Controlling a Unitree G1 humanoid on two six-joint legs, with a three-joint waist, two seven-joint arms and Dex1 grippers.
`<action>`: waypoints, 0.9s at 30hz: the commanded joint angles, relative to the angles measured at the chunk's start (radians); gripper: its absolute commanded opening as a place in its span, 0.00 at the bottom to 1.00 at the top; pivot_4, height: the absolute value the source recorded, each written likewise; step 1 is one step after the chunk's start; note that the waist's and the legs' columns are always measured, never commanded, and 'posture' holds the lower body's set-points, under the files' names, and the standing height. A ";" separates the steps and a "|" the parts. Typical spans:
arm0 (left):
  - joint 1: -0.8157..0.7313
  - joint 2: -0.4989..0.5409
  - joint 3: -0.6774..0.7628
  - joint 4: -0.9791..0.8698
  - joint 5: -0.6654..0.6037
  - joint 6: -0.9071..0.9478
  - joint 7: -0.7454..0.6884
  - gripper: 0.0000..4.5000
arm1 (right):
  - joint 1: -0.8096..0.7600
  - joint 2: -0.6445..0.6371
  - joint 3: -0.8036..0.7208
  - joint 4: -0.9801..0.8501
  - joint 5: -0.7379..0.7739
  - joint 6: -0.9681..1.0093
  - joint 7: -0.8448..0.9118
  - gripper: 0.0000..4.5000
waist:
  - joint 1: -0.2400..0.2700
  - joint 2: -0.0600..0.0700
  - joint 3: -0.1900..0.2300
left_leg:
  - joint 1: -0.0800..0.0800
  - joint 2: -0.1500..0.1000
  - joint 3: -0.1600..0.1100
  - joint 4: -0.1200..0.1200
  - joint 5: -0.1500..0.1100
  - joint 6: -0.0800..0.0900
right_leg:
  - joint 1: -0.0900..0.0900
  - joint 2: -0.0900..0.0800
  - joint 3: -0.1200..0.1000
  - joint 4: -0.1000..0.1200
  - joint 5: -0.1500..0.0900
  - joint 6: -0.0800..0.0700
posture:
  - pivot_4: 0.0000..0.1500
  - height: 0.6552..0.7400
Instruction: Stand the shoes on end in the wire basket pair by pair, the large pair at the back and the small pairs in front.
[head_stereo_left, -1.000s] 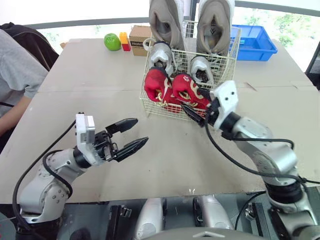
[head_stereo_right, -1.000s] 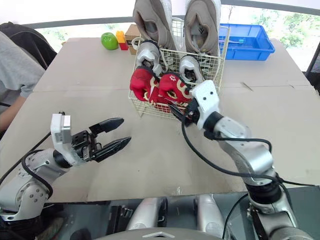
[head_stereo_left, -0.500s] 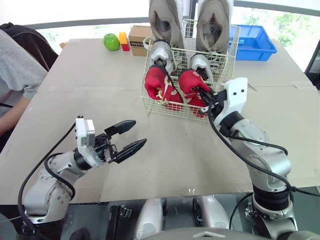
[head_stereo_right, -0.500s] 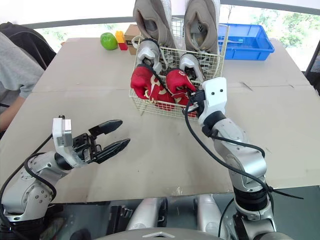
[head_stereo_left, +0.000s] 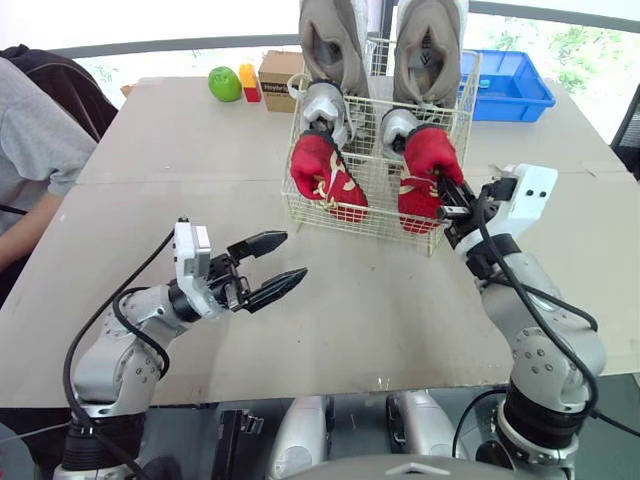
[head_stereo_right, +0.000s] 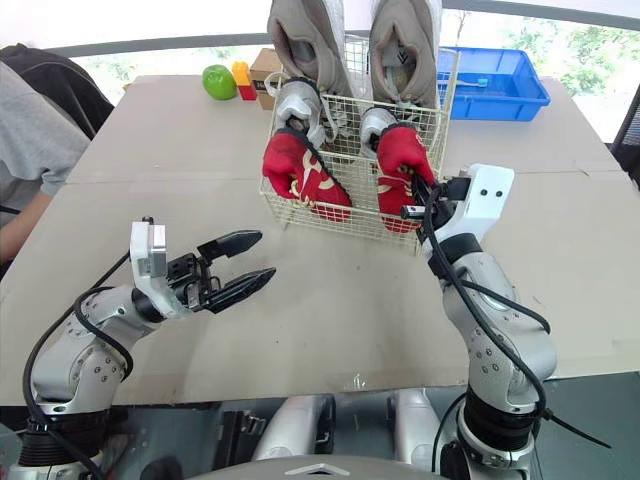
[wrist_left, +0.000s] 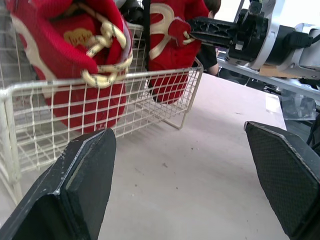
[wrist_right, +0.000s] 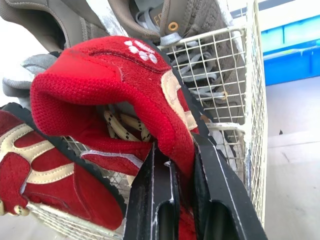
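Red paw-print shoe (head_stereo_left: 428, 160) — clamped in right claw (head_stereo_left: 445, 195), in wire basket (head_stereo_left: 375, 215).

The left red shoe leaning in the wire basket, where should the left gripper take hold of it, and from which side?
Probably the collar of the left red shoe, from above on the basket's front side. It stands over the front rim with its opening facing the open left gripper, so one finger can slip inside.

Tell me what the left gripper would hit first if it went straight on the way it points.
Probably the wire basket, near its front corner where the right gripper holds a red shoe. Only bare table lies in between, though depth is unclear.
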 joint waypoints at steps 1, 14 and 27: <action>-0.009 0.005 0.002 -0.027 -0.005 0.001 0.000 0.99 | 0.047 0.058 -0.055 0.031 0.082 0.008 -0.006 0.01 | -0.001 0.000 0.000 | 0.000 0.000 0.000 0.000 0.000 0.000 | 0.000 0.000 0.000 0.000 0.000 0.000 | 1.00 1.00; -0.009 -0.011 0.004 -0.085 -0.008 0.021 0.069 0.99 | 0.007 0.036 -0.053 0.106 0.230 -0.102 0.099 0.01 | -0.012 0.001 0.000 | 0.000 0.002 -0.001 -0.001 0.000 0.000 | 0.000 0.002 0.000 0.000 0.000 0.000 | 1.00 1.00; 0.006 -0.012 0.003 -0.107 -0.007 0.017 0.091 0.99 | 0.144 -0.142 0.010 0.153 0.148 -0.139 0.164 0.07 | 0.000 -0.003 -0.004 | 0.002 0.000 0.001 0.000 0.000 0.000 | 0.002 0.000 0.001 -0.001 -0.001 -0.002 | 1.00 1.00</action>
